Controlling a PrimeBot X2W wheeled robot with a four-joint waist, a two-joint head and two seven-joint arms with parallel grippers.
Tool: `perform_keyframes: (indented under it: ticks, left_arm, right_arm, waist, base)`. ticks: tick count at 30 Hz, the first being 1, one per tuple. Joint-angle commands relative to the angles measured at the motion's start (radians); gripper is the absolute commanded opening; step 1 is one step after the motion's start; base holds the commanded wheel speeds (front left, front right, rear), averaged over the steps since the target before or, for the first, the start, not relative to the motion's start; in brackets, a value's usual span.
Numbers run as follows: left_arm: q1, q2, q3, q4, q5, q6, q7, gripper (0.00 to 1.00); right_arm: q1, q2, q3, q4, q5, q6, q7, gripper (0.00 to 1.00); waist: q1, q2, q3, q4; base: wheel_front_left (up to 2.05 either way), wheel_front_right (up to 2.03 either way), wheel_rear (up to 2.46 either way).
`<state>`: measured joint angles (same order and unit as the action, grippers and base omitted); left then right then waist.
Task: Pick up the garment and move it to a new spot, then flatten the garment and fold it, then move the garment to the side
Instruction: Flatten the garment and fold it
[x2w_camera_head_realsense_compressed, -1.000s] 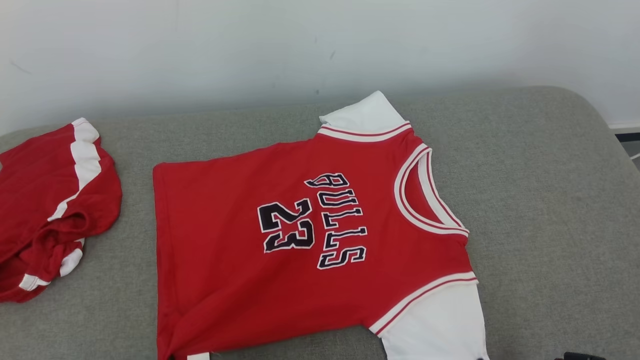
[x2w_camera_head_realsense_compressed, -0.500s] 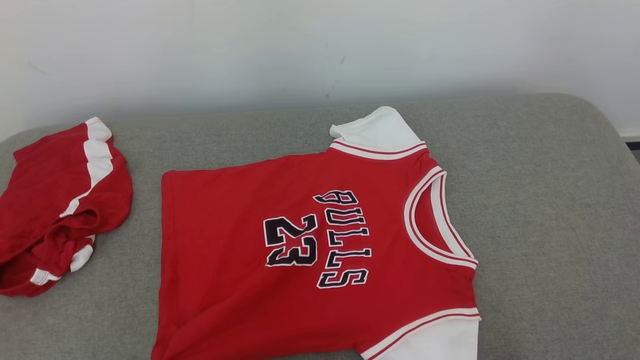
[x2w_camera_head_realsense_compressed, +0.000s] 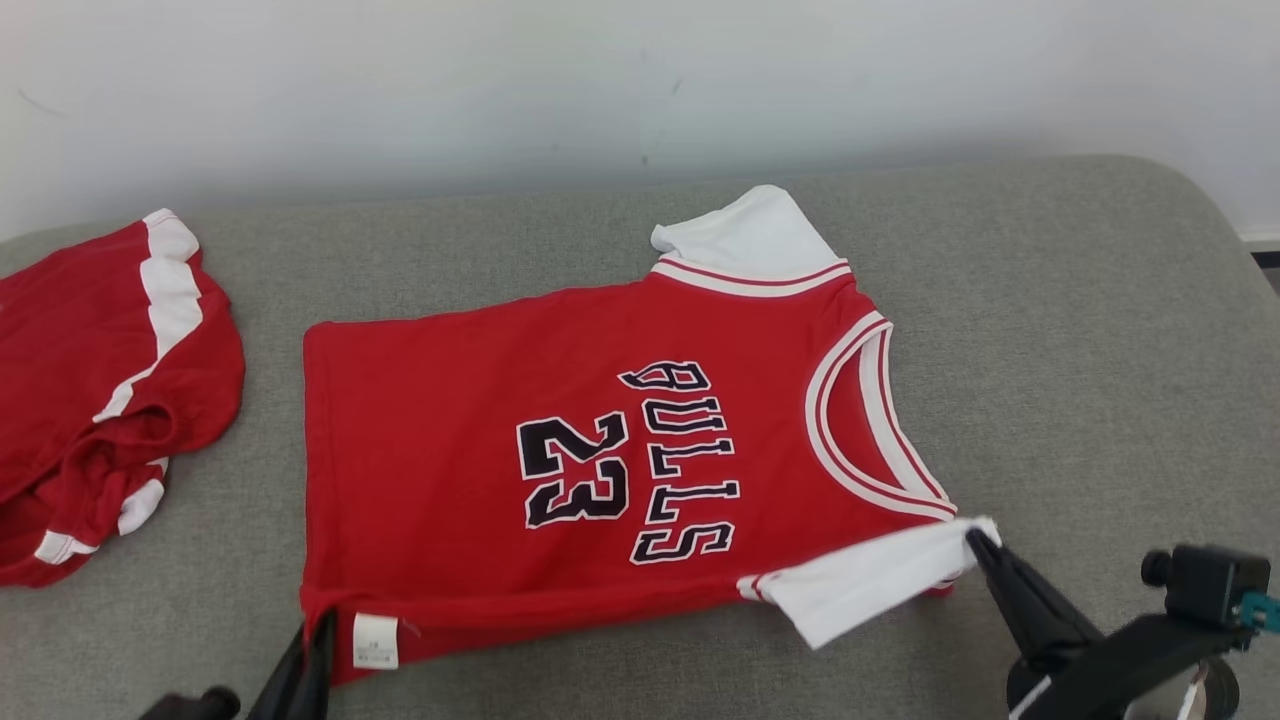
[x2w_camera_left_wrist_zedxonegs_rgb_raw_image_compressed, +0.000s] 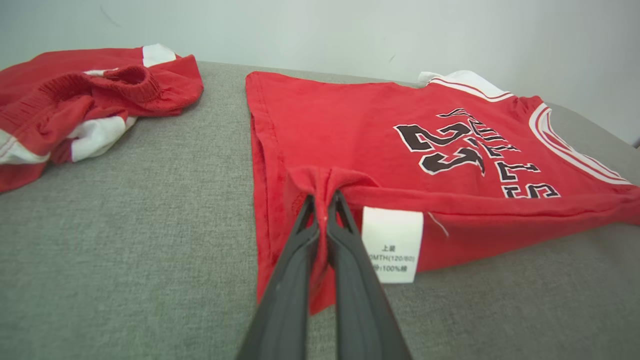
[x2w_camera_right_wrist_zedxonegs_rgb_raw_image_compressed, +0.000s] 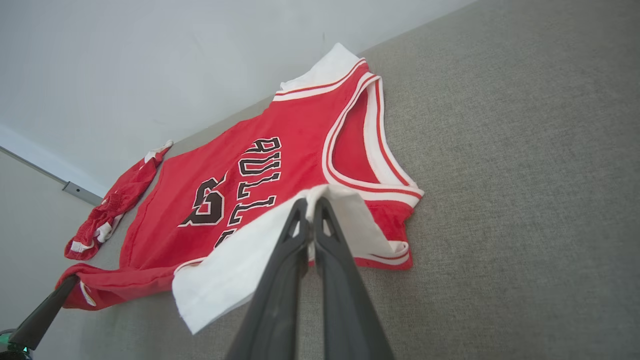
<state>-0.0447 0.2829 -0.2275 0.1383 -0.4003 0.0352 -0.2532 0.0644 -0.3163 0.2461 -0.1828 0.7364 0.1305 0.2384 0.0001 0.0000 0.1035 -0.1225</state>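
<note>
Nearest the robot, at the bottom of the head view, the left gripper (x2w_camera_head_realsense_compressed: 322, 620) has its jaws clenched on the near hem corner of the garment (x2w_camera_head_realsense_compressed: 560, 420). In the left wrist view the left gripper's (x2w_camera_left_wrist_zedxonegs_rgb_raw_image_compressed: 322, 200) two dark fingers (x2w_camera_left_wrist_zedxonegs_rgb_raw_image_compressed: 287, 280) meet on a small gathered pinch of red cloth, just beside a white care label (x2w_camera_left_wrist_zedxonegs_rgb_raw_image_compressed: 392, 245) that faces the camera. At the lower right, the right gripper (x2w_camera_head_realsense_compressed: 972, 537) has its jaws pinched tight on the edge of the white near sleeve (x2w_camera_head_realsense_compressed: 860, 585), which slants from the fingertips down toward the left. The right wrist view shows this grip (x2w_camera_right_wrist_zedxonegs_rgb_raw_image_compressed: 311, 202) as well. Between the two grips the garment's near edge stands up as a low red ridge. The garment is a red jersey lying print-up in the middle of a grey cushion (x2w_camera_head_realsense_compressed: 1100, 350). Its long axis runs across the head view, with the hem toward the robot's left and the white-trimmed neck opening (x2w_camera_head_realsense_compressed: 860, 420) toward its right, so the dark lettering and the number read sideways. Beyond the print, the far sleeve (x2w_camera_head_realsense_compressed: 745, 235) lies flat, pointing away from the robot. Well apart at the far left lies a rumpled pair of red shorts (x2w_camera_head_realsense_compressed: 90, 390) with white stripes. A pale wall (x2w_camera_head_realsense_compressed: 600, 80) rises behind the cushion.
</note>
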Motion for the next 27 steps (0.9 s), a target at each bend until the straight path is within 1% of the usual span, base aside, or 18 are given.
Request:
perform_keyframes:
  ticks: [1,6,9,11,15,16,20,25,26,27]
  left_arm:
    - [-0.046,0.015,-0.003,-0.011,0.007,-0.006,0.017,0.0]
    - [-0.132,0.026,-0.01,-0.001,0.012,-0.018,0.052,0.0]
    - [-0.184,0.033,-0.013,0.026,0.013,-0.024,0.071,0.0]
    - [-0.217,0.039,-0.019,0.051,0.017,-0.032,0.08,0.0]
    - [-0.277,0.04,-0.029,0.108,0.021,-0.05,0.081,0.0]
    - [-0.277,0.04,-0.029,0.108,0.021,-0.05,0.081,0.0]
    - [-0.326,0.036,-0.039,0.17,0.022,-0.066,0.072,0.0]
    - [-0.363,0.027,-0.049,0.235,0.023,-0.077,0.047,0.0]
    - [-0.368,0.025,-0.049,0.245,0.024,-0.076,0.041,0.0]
    - [-0.371,0.023,-0.049,0.254,0.029,-0.07,0.035,0.46]
  right_arm:
    - [-0.067,0.007,-0.009,0.025,-0.035,0.0,0.015,0.0]
    - [-0.216,0.031,0.003,0.125,-0.078,0.0,0.035,0.0]
    - [-0.309,0.044,0.032,0.213,-0.096,0.0,0.042,0.0]
    - [-0.37,0.041,0.051,0.278,-0.106,0.0,0.042,0.0]
    - [-0.478,0.053,0.077,0.409,-0.109,0.0,0.009,0.0]
    - [-0.478,0.053,0.077,0.409,-0.109,0.0,0.009,0.0]
    - [-0.56,0.06,0.113,0.53,-0.114,0.0,-0.033,0.0]
    - [-0.615,0.071,0.151,0.645,-0.091,0.0,-0.104,0.0]
    - [-0.623,0.072,0.159,0.665,-0.086,0.0,-0.117,0.34]
    - [-0.627,0.073,0.167,0.68,-0.082,0.0,-0.13,0.74]
  waist:
    - [-0.0001,0.0,0.01,0.006]
    - [-0.0001,0.0,0.039,0.006]
    - [-0.0001,0.0,0.059,0.005]
    - [-0.0001,0.0,0.072,0.006]
    - [-0.0001,0.0,0.095,0.007]
    - [-0.0001,0.0,0.095,0.007]
    - [-0.0001,0.0,0.109,0.011]
    - [-0.0001,0.0,0.112,0.013]
    - [-0.0001,0.0,0.11,0.014]
    - [-0.0001,0.0,0.108,0.015]
  base:
    - [0.0,0.0,0.0]
    - [0.0,0.0,0.0]
    - [0.0,0.0,0.0]
    - [0.0,0.0,0.0]
    - [0.0,0.0,0.0]
    - [0.0,0.0,0.0]
    - [0.0,0.0,0.0]
    - [0.0,0.0,0.0]
    - [0.0,0.0,0.0]
    - [0.0,0.0,0.0]
